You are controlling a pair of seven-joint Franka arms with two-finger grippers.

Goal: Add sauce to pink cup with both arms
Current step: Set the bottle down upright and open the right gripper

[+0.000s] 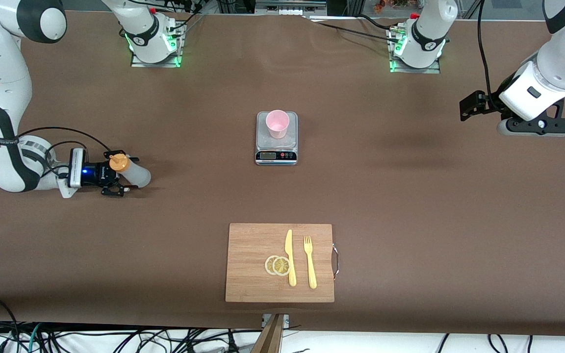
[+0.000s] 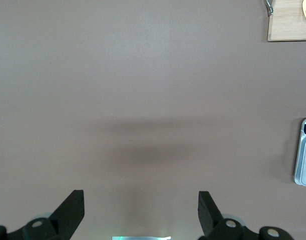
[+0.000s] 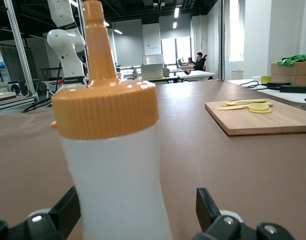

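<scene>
The sauce bottle (image 1: 135, 175), whitish with an orange nozzle cap, stands upright on the table toward the right arm's end. My right gripper (image 1: 126, 175) is low at the table, open, with a finger on each side of the bottle. In the right wrist view the sauce bottle (image 3: 112, 165) fills the space between the right gripper's (image 3: 137, 205) fingers, close to one and clear of the other. The pink cup (image 1: 277, 123) stands on a kitchen scale (image 1: 276, 149) mid-table. My left gripper (image 1: 537, 127) hangs open and holding nothing over bare table at the left arm's end, also seen in its own wrist view (image 2: 141, 205).
A wooden cutting board (image 1: 253, 264) lies nearer the front camera than the scale, carrying a yellow knife (image 1: 290, 257), a yellow fork (image 1: 309, 262) and two lemon slices (image 1: 277, 265). The left wrist view catches the scale's edge (image 2: 305, 165) and a corner of the board (image 2: 290, 25).
</scene>
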